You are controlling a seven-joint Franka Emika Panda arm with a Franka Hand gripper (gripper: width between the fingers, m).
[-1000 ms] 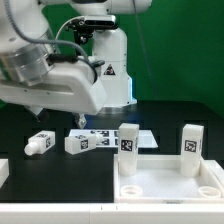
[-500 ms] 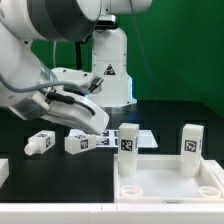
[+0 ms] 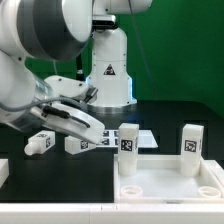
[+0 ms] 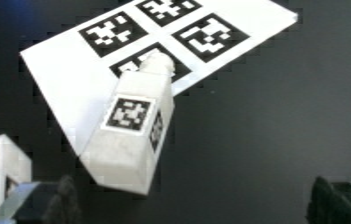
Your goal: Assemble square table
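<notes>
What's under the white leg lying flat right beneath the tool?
Apparently the marker board: four of its tags show beyond the leg. Whatever lies directly beneath it is covered.

Black table (image 3: 175,115) bears loose legs (image 3: 40,143), slab (image 3: 168,184), marker board (image 4: 83,70).

Leg (image 3: 128,141) upright on slab (image 3: 170,182), another leg (image 4: 133,130) lying partly on marker board (image 4: 65,72)

White leg (image 4: 133,135) just ahead of the hand (image 4: 193,205) carries a black-and-white square tag. White marker board (image 4: 74,65), black-and-white checker-like tags. Black desk (image 3: 170,112). Green backdrop (image 3: 180,40).
</notes>
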